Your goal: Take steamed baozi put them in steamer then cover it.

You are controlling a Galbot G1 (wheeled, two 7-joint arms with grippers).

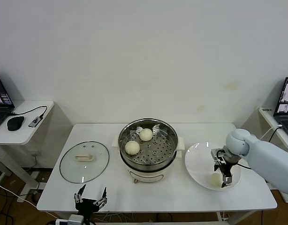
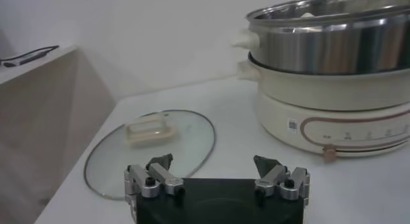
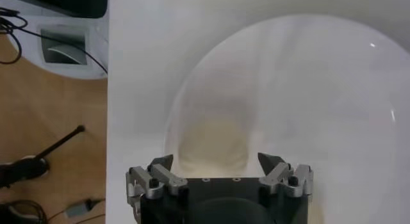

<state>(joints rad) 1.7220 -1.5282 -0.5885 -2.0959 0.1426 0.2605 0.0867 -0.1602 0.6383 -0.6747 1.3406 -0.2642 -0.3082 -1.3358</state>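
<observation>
The steamer (image 1: 170, 136) stands mid-table, a steel pot on a white base (image 2: 333, 120), with two baozi (image 1: 132, 147) (image 1: 146, 134) on its perforated tray. One more baozi (image 1: 214, 179) (image 3: 214, 142) lies on the white plate (image 1: 195, 159) (image 3: 333, 84) to the right. My right gripper (image 1: 221, 177) (image 3: 216, 159) hangs low over that plate, open, its jaws on either side of the bun and apart from it. My left gripper (image 1: 93, 191) (image 2: 213, 160) waits open and empty at the table's front edge. The glass lid (image 1: 84, 161) (image 2: 154, 145) lies flat to the left of the steamer.
A side table (image 1: 22, 126) at the far left carries a mouse and a laptop. Another laptop (image 1: 287, 101) sits at the far right. Cables lie on the floor (image 3: 45, 116) beside the table's left end.
</observation>
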